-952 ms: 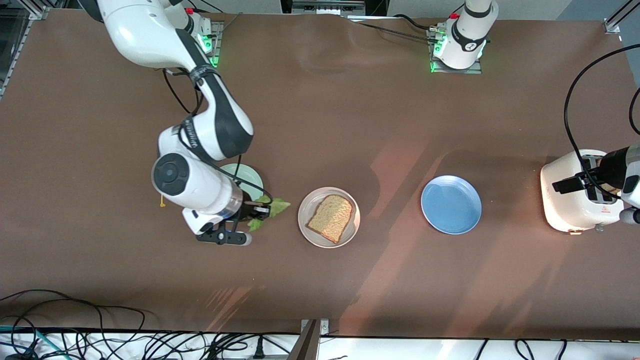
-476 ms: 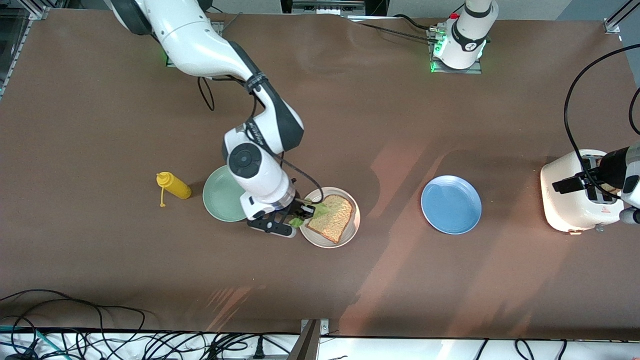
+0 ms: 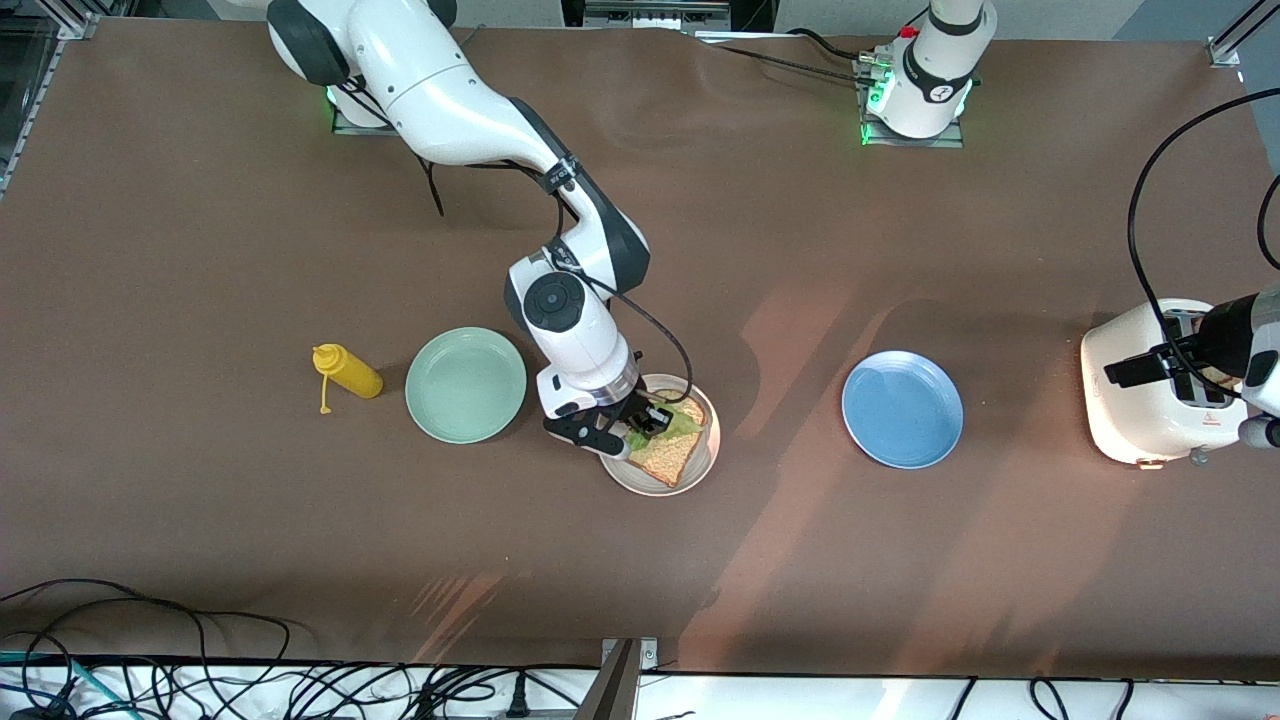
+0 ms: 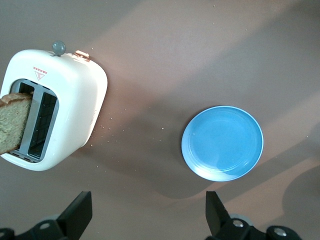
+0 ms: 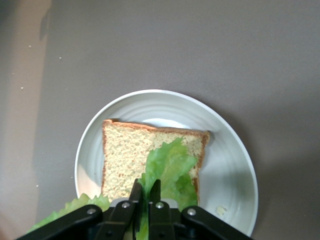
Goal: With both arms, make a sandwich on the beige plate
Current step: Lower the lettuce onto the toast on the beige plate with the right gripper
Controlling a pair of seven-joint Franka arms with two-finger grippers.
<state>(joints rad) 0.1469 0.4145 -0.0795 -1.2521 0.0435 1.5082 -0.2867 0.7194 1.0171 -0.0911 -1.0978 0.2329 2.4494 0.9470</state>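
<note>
The beige plate [image 3: 640,482] [image 5: 235,165] lies mid-table with one slice of brown toast [image 3: 670,458] [image 5: 125,155] on it. My right gripper [image 3: 648,420] [image 5: 145,187] is low over the plate, shut on a ruffled green lettuce leaf [image 3: 682,422] [image 5: 170,165] that drapes onto the toast. At the left arm's end of the table a second toast slice [image 4: 12,125] [image 3: 1218,377] sticks up from a slot of the white toaster [image 4: 65,100] [image 3: 1140,410]. My left gripper [image 4: 148,212] hangs open and empty high above the toaster.
A mint-green plate [image 3: 465,385] and a yellow squeeze bottle [image 3: 347,372] sit beside the beige plate toward the right arm's end. A blue plate [image 3: 902,408] [image 4: 222,142] lies between the beige plate and the toaster. Cables run along the table edge nearest the front camera.
The right arm has carried the lettuce from beside the mint-green plate to over the toast on the beige plate. The left arm has not moved.
</note>
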